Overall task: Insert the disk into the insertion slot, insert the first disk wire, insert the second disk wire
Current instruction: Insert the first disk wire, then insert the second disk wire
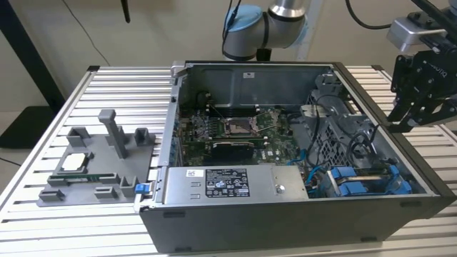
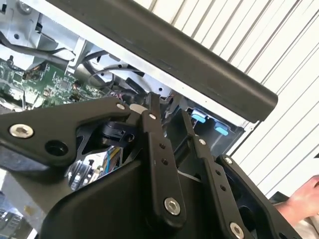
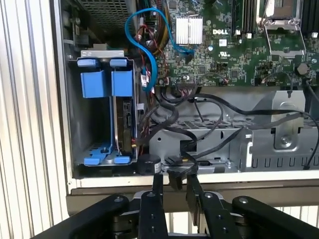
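Fingers (image 3: 152, 209) apart above case rim (image 3: 259, 194)

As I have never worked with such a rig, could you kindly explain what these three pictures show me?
The machine is one robot arm with a black gripper at its end. The exterior view comes from a camera off the arm; both wrist views come from cameras riding on the arm, so the gripper itself looms close in them. On the silver slatted metal table stands an open dark grey computer case with a green circuit board inside. Toward the exterior view's left lies a grey plastic tray of spare parts. The gripper hangs by the case's rim at the exterior view's right, near the grey sheet-metal drive bay with blue plastic trim. A flat disk drive seems to sit edge-on in it already. Whether the gripper holds anything, I cannot tell.
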`<state>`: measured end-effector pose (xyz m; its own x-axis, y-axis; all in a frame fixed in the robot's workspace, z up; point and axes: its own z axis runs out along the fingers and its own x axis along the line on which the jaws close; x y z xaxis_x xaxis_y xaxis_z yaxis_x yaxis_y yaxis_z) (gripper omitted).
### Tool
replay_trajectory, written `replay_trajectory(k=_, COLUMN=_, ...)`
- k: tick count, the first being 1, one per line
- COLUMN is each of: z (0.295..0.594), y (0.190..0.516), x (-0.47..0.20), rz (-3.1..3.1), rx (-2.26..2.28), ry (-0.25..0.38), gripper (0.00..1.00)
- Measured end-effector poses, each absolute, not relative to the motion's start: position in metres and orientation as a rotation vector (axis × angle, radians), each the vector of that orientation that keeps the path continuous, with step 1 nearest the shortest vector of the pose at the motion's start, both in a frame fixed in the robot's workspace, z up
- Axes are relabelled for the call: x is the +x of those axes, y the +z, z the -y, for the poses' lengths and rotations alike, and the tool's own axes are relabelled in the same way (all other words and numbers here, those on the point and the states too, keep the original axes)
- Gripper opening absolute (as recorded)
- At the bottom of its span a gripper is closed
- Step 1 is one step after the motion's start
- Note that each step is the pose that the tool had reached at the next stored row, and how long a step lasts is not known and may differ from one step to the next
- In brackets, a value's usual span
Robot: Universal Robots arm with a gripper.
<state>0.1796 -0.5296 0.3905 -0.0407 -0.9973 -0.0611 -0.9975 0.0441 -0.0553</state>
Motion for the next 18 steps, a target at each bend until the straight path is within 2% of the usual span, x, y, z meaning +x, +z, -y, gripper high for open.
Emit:
replay_trajectory(k=6, z=0.5291, y=0.3863, x=0.1818, rz=-2.222, rx=-2.128, ry=0.025, gripper=1.00)
replay_trajectory(k=7, z=0.5291, y=0.3856, x=0.1819, rz=-2.222, rx=-2.128, ry=0.025, gripper=0.00)
replay_trajectory(k=18, z=0.5294, y=0.3832, x=0.1824, rz=-2.221, rx=-2.127, ry=0.025, gripper=0.00)
